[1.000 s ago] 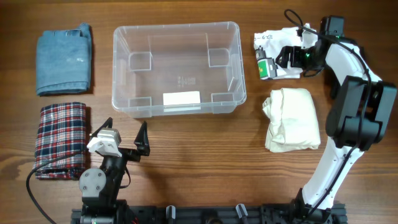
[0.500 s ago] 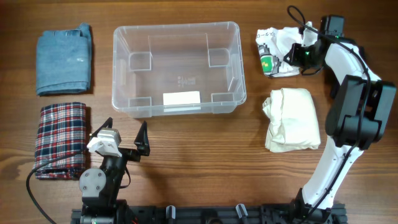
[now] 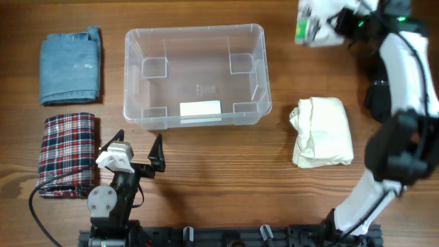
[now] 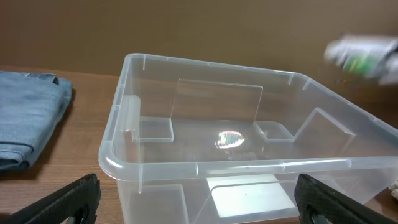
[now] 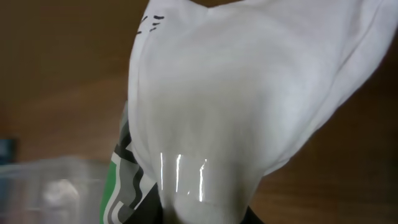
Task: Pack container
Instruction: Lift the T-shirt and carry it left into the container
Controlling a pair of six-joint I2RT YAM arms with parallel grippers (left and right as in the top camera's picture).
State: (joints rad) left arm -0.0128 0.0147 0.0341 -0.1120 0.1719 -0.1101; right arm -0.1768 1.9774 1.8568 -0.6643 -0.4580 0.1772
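holding white cloth (image 3: 315,31) in right hand (image 3: 341,20)

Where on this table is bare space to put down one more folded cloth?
The container floor is bare. Bare wood lies in front of it, between the left arm and the cream cloth, and right of it, behind that cloth, near the held-up white garment. The left side is crowded: jeans and plaid cloth.
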